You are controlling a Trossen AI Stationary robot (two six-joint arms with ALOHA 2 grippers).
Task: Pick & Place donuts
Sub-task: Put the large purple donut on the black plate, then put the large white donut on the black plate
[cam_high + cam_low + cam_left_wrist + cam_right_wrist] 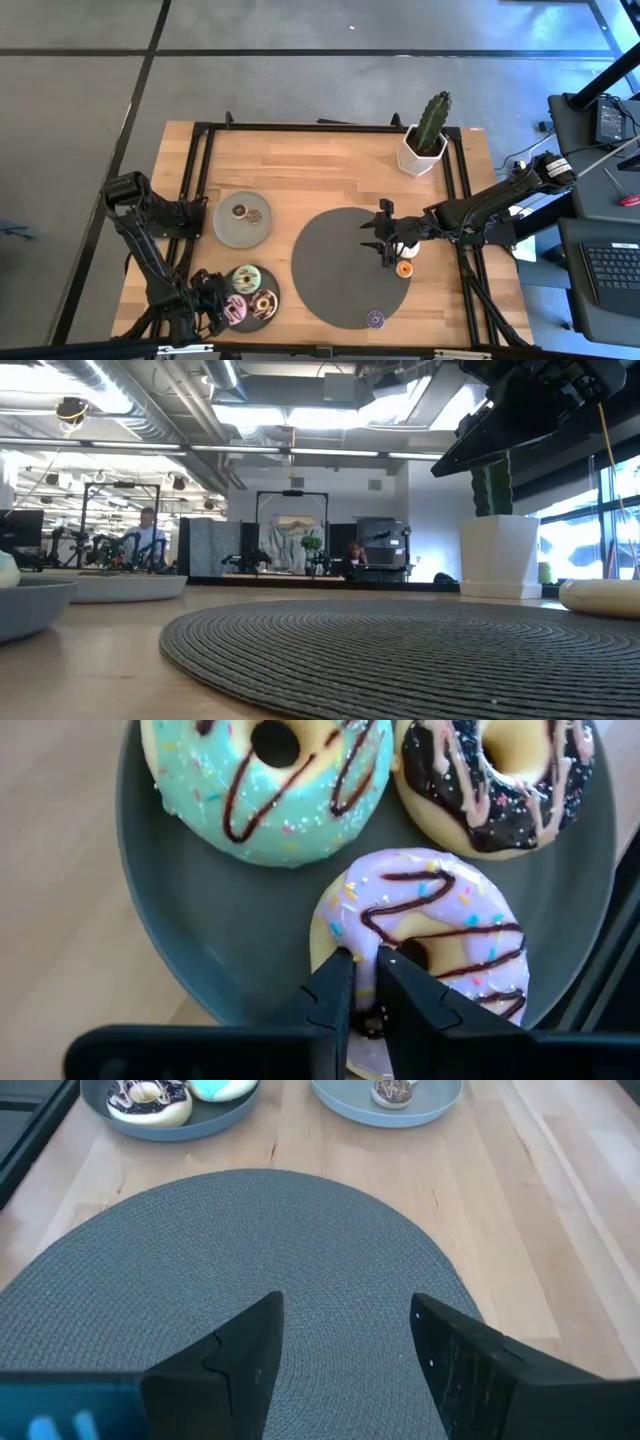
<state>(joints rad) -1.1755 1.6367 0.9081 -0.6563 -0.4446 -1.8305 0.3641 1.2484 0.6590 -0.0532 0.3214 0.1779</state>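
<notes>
High view: my left gripper [222, 312] sits at the near plate [250, 296], on a pink-iced donut [236, 308], with a pale green donut [246, 277] and a chocolate donut [265, 303] just beyond it; my right gripper [384, 243] hovers over the dark mat [335, 265], a white donut [407, 247] and an orange donut [404, 269] just beside it, a purple donut [375, 319] nearer the table edge. Low view: mat, cactus pot [499, 555], my right gripper at the upper right. Left wrist view: fingers [330, 995] clenched on the pink donut's rim. Right wrist view: fingers [245, 1345] spread, released, above bare mat.
</notes>
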